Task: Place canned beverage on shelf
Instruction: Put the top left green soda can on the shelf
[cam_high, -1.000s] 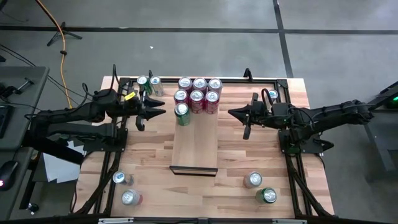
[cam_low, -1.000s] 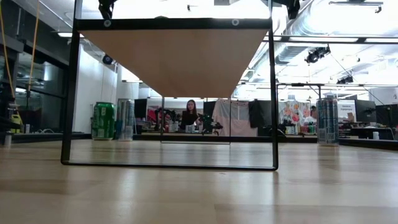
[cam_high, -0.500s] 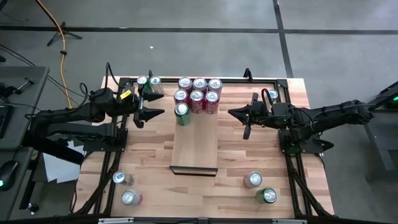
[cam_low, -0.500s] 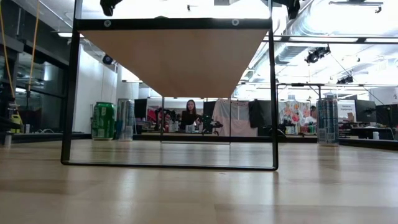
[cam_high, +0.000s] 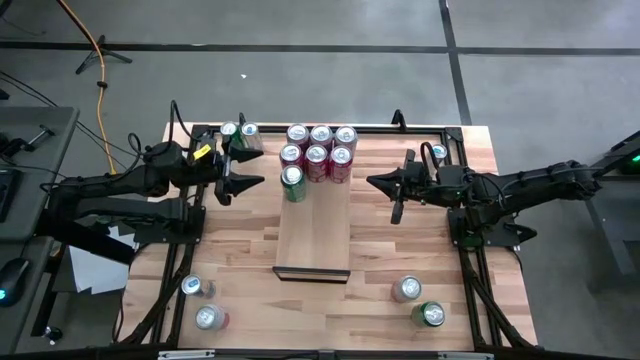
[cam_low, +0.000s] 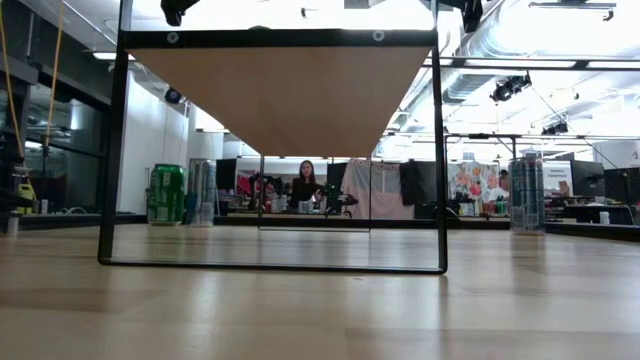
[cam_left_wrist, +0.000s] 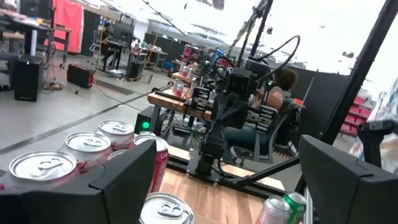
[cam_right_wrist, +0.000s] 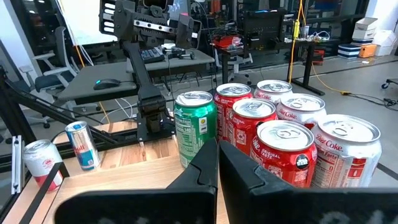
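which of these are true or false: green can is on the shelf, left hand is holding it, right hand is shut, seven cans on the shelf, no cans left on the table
1. The green can stands on the shelf. True.
2. The left hand is holding the green can. False: its fingers are open and apart from the can, beside the shelf.
3. The right hand is shut. True: it hangs empty beside the shelf's other long edge.
4. Seven cans stand on the shelf. True: six red and silver cans in two rows, with the green one in front.
5. No cans are left on the table. False: cans stand near all four corners, including a green-topped can.
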